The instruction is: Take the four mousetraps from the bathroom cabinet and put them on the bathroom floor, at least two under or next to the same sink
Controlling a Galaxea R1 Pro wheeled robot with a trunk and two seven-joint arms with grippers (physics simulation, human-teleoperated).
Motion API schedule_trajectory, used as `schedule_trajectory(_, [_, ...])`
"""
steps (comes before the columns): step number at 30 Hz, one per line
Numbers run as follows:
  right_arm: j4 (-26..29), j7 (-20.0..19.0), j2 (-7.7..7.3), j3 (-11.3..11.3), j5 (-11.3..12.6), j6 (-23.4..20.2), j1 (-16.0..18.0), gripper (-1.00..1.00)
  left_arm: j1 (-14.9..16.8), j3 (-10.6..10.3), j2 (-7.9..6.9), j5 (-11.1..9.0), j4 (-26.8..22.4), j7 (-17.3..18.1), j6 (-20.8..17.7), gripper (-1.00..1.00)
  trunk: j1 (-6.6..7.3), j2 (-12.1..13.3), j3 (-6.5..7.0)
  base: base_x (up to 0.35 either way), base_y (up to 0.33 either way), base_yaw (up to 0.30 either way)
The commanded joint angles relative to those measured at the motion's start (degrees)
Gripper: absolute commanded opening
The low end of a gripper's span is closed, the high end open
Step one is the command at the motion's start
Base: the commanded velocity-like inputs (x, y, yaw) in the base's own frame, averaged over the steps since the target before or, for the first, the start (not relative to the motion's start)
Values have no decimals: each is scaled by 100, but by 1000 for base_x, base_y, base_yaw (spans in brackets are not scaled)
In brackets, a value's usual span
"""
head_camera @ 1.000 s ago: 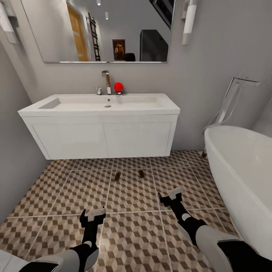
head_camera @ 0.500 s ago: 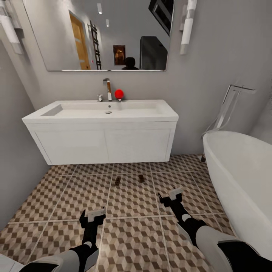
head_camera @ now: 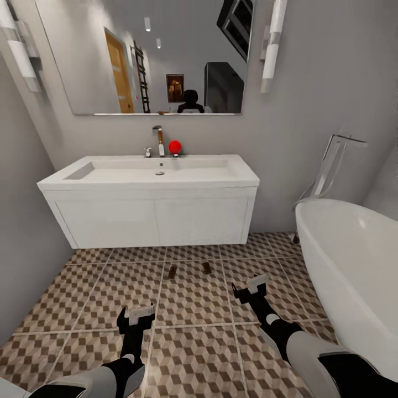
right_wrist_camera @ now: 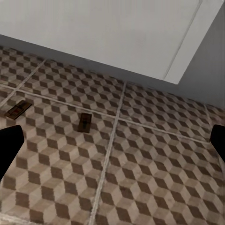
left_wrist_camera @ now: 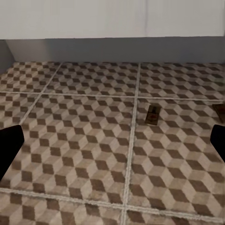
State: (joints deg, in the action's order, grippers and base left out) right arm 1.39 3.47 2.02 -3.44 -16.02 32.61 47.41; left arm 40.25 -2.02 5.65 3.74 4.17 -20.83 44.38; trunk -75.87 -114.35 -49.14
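Two mousetraps [head_camera: 172, 271] [head_camera: 206, 268] already lie on the bathroom floor [head_camera: 193, 354] ahead of you, near the bathroom sink [head_camera: 149, 177]. Your left claw [head_camera: 135, 318] and right claw [head_camera: 247, 288] both look spread and empty, so you've got two more to fetch.

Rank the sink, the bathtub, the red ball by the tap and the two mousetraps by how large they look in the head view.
1. Sink and bathtub: too close to rank; the tub is cut off by the frame.
2. Red ball.
3. Left mousetrap and right mousetrap, alike.

Cube-tiled bathroom floor [head_camera: 110, 287] — two mousetraps [head_camera: 172, 271]
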Motion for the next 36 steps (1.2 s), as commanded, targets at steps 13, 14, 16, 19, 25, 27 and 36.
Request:
schedule_trajectory(13, [-7,35,0,-33,-15,16,-29,100,9,-18,6,39,22,-47,18,100,287,520,350,0,0,0])
schedule_trajectory(14, [-7,34,0,-33,-15,17,-29,100,9,-18,6,39,22,-46,18,100,309,561,378,0,0,0])
schedule_trajectory(16, [-7,33,0,-33,-15,17,-29,100,9,-18,6,39,22,-45,18,100,353,641,431,0,0,0])
schedule_trajectory(19, [-7,36,0,-33,-15,17,-30,100,9,-18,7,39,22,-45,18,100,419,761,506,0,0,0])
schedule_trajectory(25, [-7,33,0,-33,-15,17,-30,100,9,-18,8,39,22,-40,18,100,550,1002,628,0,0,0])
schedule_trajectory(27, [-7,34,0,-33,-15,17,-32,100,9,-18,11,39,22,-39,18,100,594,1082,666,0,0,0])
schedule_trajectory(36, [-7,35,0,-33,-15,28,-31,100,9,-18,15,39,23,-36,18,100,792,1443,830,0,0,0])
